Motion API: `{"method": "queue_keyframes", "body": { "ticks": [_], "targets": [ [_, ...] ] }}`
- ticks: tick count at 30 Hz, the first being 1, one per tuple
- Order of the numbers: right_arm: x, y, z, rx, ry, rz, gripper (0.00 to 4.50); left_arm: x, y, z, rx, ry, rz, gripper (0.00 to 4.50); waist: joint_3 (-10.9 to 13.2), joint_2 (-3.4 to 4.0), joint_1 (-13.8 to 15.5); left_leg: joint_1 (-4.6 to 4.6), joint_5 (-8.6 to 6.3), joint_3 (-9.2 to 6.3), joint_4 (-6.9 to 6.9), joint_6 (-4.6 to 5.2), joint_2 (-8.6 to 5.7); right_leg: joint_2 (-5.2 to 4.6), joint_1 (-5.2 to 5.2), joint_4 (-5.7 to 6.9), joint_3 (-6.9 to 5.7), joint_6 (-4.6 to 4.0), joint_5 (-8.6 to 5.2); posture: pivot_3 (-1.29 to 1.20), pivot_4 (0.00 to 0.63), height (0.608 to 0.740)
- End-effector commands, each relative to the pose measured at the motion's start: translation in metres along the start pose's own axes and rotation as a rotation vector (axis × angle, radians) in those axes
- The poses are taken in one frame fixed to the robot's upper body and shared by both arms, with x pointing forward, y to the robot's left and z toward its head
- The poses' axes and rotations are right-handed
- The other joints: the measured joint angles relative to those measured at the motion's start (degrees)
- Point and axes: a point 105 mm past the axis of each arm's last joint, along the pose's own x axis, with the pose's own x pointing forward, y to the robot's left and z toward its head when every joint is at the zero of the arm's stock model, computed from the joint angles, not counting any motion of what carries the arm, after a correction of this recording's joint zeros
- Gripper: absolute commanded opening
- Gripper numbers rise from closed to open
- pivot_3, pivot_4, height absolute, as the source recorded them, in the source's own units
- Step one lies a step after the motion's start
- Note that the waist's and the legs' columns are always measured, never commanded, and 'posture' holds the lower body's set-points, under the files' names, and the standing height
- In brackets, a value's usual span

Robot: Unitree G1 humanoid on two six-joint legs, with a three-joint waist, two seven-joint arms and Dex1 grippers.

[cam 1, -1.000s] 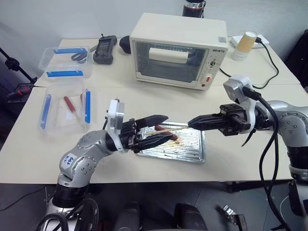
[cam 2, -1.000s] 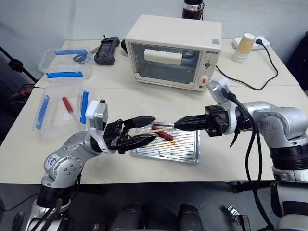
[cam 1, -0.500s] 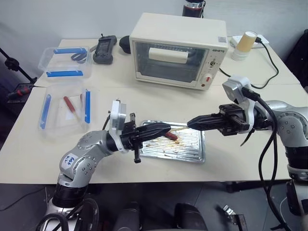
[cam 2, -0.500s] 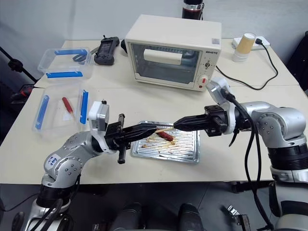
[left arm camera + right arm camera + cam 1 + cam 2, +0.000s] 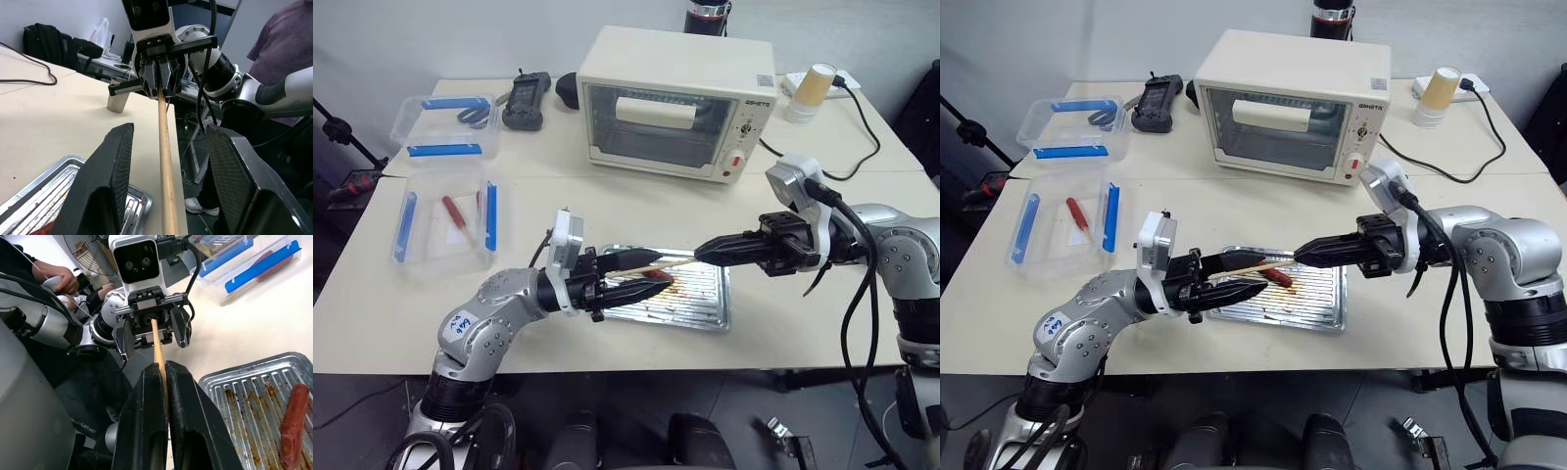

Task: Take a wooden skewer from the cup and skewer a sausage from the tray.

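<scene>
Since 1 second ago our left gripper (image 5: 641, 277) reopened, spread around the wooden skewer (image 5: 651, 265); our right gripper (image 5: 705, 252) pinches it. We should aim at the sausage (image 5: 1278, 278), toward 9 o'clock.

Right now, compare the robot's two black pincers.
The left black two-fingered pincer is open, fingers apart either side of the thin pale wooden skewer; the right black two-fingered pincer is shut on it. The left points to the robot's right, the right to its left. Both line up along the skewer.
</scene>
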Motion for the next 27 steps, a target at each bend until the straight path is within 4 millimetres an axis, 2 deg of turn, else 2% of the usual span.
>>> {"method": "queue_keyframes", "body": {
  "ticks": [1, 3, 8, 14, 19, 21, 24, 27],
  "targets": [
    [-0.001, 0.005, 0.009, -0.051, -0.012, 0.016, 0.0, 0.001, -0.005, 0.005, 0.037, -0.016, -0.024, 2.09, 0.0, 0.0, 0.0, 0.0, 0.0, 0.0, 0.0, 0.0, 0.0, 0.0, 0.0, 0.0, 0.0, 0.0, 0.0, 0.0, 0.15, 0.74],
    [-0.001, 0.005, 0.009, -0.05, -0.011, 0.017, 0.0, 0.001, -0.005, 0.005, 0.037, -0.018, -0.024, 1.66, 0.0, 0.0, 0.0, 0.0, 0.0, 0.0, 0.0, 0.0, 0.0, 0.0, 0.0, 0.0, 0.0, 0.0, 0.0, 0.0, 0.15, 0.74],
    [-0.001, 0.005, 0.007, -0.045, -0.004, 0.017, 0.0, 0.001, -0.005, 0.004, 0.034, -0.024, -0.026, 0.1, 0.0, 0.0, 0.0, 0.0, 0.0, 0.0, 0.0, 0.0, 0.0, 0.0, 0.0, -0.01, 0.0, 0.0, 0.0, 0.0, 0.15, 0.74],
    [-0.002, -0.005, 0.003, 0.006, 0.012, -0.073, 0.0, -0.002, -0.002, 0.006, 0.046, -0.029, -0.001, 0.05, 0.0, -0.01, 0.0, 0.0, 0.0, -0.01, -0.01, 0.0, 0.01, 0.0, 0.0, -0.01, 0.0, 0.0, 0.0, 0.0, 0.15, 0.74],
    [-0.014, -0.014, 0.011, -0.163, -0.057, -0.167, 1.36, -0.021, 0.003, 0.007, 0.069, -0.012, 0.058, 0.0, 0.0, -0.02, 0.0, 0.0, 0.0, 0.0, -0.04, 0.0, 0.01, 0.0, 0.0, -0.03, -0.02, 0.0, 0.0, 0.0, 0.15, 0.74],
    [-0.029, -0.014, 0.007, -0.209, -0.045, -0.223, 2.02, -0.036, 0.005, 0.005, 0.08, 0.012, 0.102, 0.0, 0.0, -0.03, 0.0, 0.0, 0.0, 0.02, -0.08, 0.0, 0.01, 0.0, -0.01, -0.06, -0.02, 0.0, 0.0, 0.0, 0.15, 0.74],
    [-0.06, -0.015, -0.015, -0.273, 0.067, -0.338, 3.08, -0.07, 0.007, -0.001, 0.093, 0.063, 0.204, 0.0, 0.0, -0.05, 0.2, 0.0, 0.0, 0.01, -0.2, 0.0, -0.01, -0.01, -0.01, -0.17, -0.04, 0.0, 0.0, 0.0, 0.15, 0.74],
    [-0.083, -0.014, -0.041, -0.316, 0.184, -0.403, 4.16, -0.094, 0.007, -0.002, 0.121, 0.06, 0.297, 0.0, 0.0, -0.09, 0.0, 0.0, 0.0, 0.05, -0.4, 0.0, -0.03, -0.01, 0.01, -0.44, -0.09, 0.01, 0.0, 0.0, 0.15, 0.74]
  ]
}}
